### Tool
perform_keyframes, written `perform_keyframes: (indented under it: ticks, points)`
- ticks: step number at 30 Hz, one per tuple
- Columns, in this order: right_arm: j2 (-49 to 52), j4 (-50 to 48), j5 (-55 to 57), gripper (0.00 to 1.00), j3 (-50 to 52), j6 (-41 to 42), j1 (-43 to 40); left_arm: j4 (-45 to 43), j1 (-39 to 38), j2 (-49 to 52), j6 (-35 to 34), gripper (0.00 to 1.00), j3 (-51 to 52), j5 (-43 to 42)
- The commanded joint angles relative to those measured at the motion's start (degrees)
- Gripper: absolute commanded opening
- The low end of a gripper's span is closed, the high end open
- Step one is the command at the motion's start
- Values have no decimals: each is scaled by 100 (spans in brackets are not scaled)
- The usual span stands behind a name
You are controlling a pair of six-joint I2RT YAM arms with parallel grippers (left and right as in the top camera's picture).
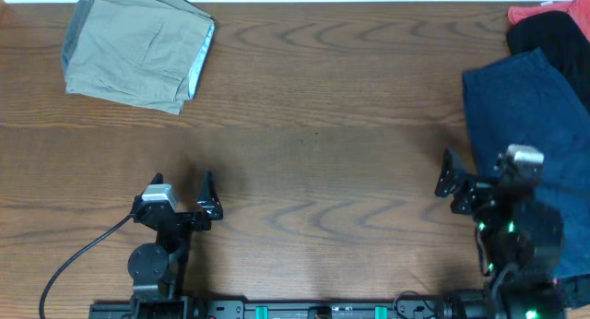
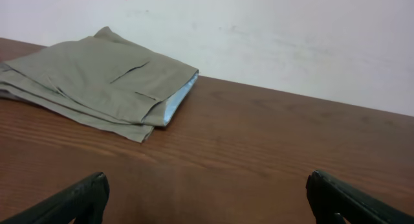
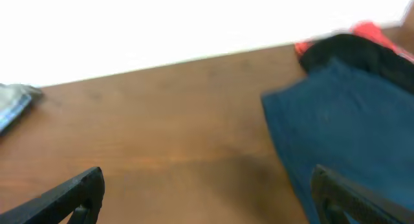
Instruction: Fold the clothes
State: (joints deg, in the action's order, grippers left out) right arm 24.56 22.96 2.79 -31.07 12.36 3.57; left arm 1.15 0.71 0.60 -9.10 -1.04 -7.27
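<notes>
Folded khaki-beige shorts (image 1: pixel 138 50) lie at the table's far left; they also show in the left wrist view (image 2: pixel 97 81). A navy blue garment (image 1: pixel 539 116) lies spread at the right edge, with a black garment (image 1: pixel 558 33) and a red garment (image 1: pixel 535 12) behind it; the navy one also shows in the right wrist view (image 3: pixel 343 127). My left gripper (image 1: pixel 182 194) is open and empty over bare wood near the front left. My right gripper (image 1: pixel 475 176) is open and empty beside the navy garment's left edge.
The brown wooden table (image 1: pixel 313 125) stretches between the two piles. A white wall (image 2: pixel 291 30) stands behind the table's far edge. A black cable (image 1: pixel 74 259) trails from the left arm's wrist.
</notes>
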Motion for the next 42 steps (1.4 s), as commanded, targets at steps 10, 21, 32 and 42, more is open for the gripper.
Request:
perform_keyframes:
  ticks: [10, 21, 32, 42]
  points:
    - [-1945, -2079, -925, 99, 2559, 162, 59, 210, 24, -37, 50, 98, 81, -61]
    - [-2428, -2389, -925, 99, 3080, -417, 101, 210, 24, -37, 50, 98, 81, -61]
    - [-2428, -1904, -730, 99, 3075, -1373, 98, 210, 24, -37, 50, 98, 81, -61]
    - [-2428, -1908, -734, 99, 3075, -1373, 52, 210, 24, -37, 50, 98, 81, -61]
